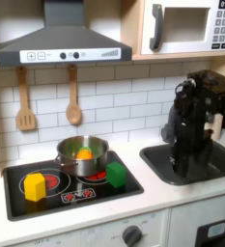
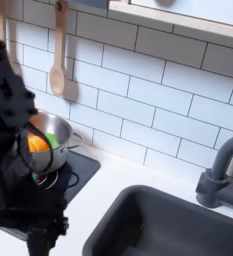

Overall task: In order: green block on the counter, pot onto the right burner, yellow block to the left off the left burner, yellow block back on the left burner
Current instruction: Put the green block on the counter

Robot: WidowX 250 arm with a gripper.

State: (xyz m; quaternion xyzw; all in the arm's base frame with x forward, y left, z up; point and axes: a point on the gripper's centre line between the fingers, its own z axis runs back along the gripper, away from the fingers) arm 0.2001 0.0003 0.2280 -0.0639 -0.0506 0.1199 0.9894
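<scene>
Centrally, the green block [image 1: 116, 175] sits on the black cooktop [image 1: 85, 194] near the pot [image 1: 82, 154], well apart from the gripper [image 1: 193, 166] in front of the sink [image 1: 172, 166], jaw state indiscernible; the microwave display reads 01:30

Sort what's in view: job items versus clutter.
Job: small green block on the black cooktop; shiny silver pot holding orange food; yellow block on the left burner; cream counter; black gripper in front of the sink.

Clutter: two wooden utensils; grey faucet; microwave.
</scene>
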